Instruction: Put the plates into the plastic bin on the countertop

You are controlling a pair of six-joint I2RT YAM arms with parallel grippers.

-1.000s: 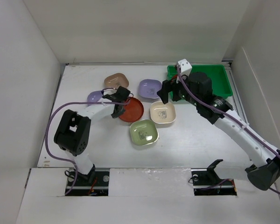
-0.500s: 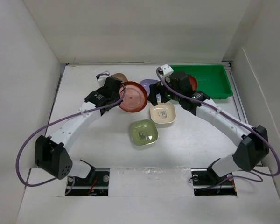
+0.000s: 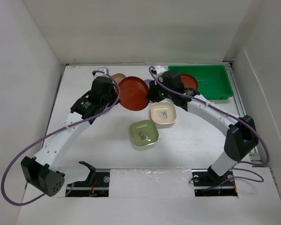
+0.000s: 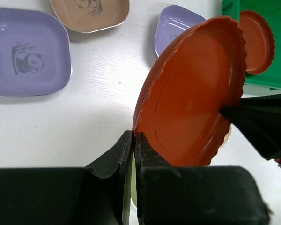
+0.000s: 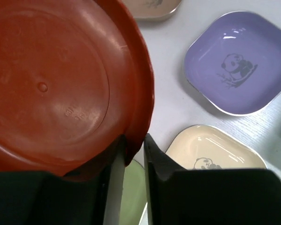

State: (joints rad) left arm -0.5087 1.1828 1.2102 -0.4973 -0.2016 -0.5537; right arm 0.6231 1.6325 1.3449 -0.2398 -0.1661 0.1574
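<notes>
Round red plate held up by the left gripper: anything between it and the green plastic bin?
Only the right gripper, its fingers straddling the bin-side rim of the round flat red plate, sits between that plate and the bright green plastic bin. A second red plate already sits at the bin's left end.

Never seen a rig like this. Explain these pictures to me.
Two robot arms stand at a white countertop. One picture looks down from above; the other two come from cameras on the wrists. The left gripper pinches one red plate, held tilted, and the right gripper is closing on its rim. A second red plate lies in the green bin. A tan dish, a cream dish, a pale green dish and two lilac dishes rest on the countertop.
</notes>
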